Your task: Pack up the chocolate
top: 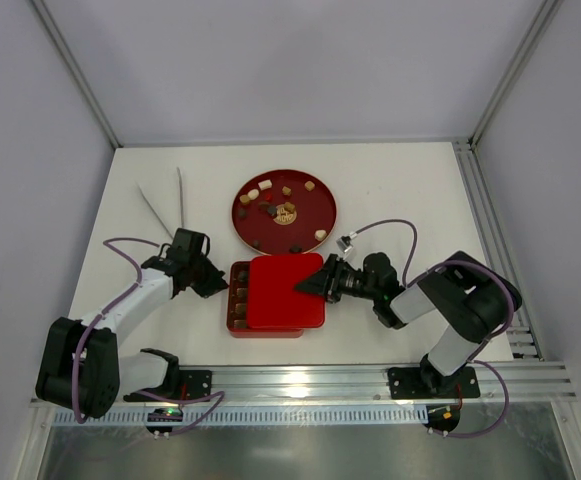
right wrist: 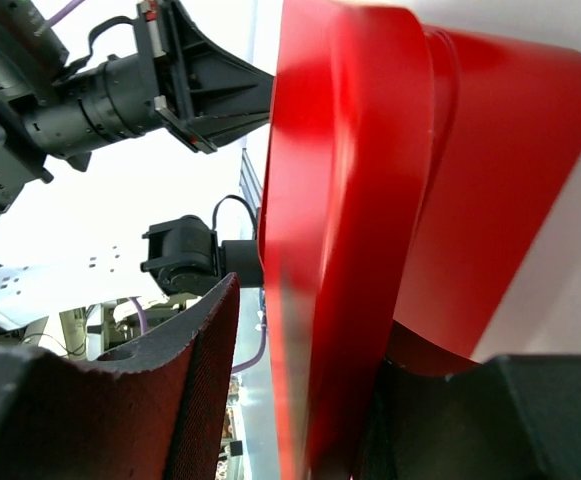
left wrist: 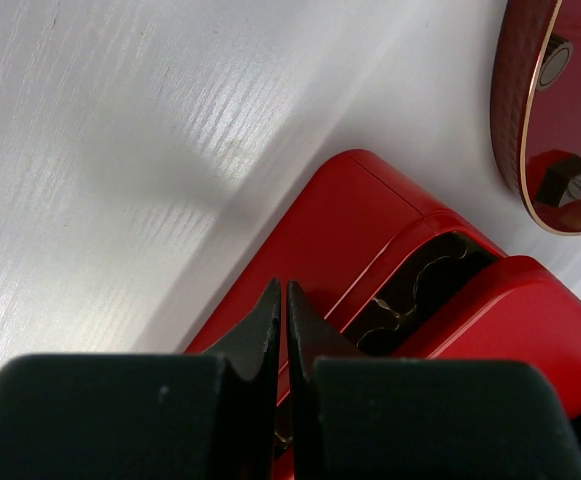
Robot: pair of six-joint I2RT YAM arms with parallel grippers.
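Note:
Chocolate pieces [top: 288, 212], dark, tan and cream, lie on a round red plate [top: 322, 196]. More chocolate shows in the uncovered left column [top: 238, 296] of the red tray [left wrist: 340, 220]. The red lid [top: 285, 292] covers the rest of the tray. My left gripper [top: 217, 284] is shut and empty, its tips [left wrist: 282, 285] against the tray's left side. My right gripper [top: 305, 286] straddles the lid's right edge [right wrist: 340, 200]. It is open, with a gap between one finger [right wrist: 205, 340] and the lid.
Two thin white sticks [top: 165, 205] lie at the back left. The round plate [left wrist: 518, 110] sits just behind the tray. A metal rail [top: 490, 220] runs along the right side of the table, and the enclosure walls stand on three sides.

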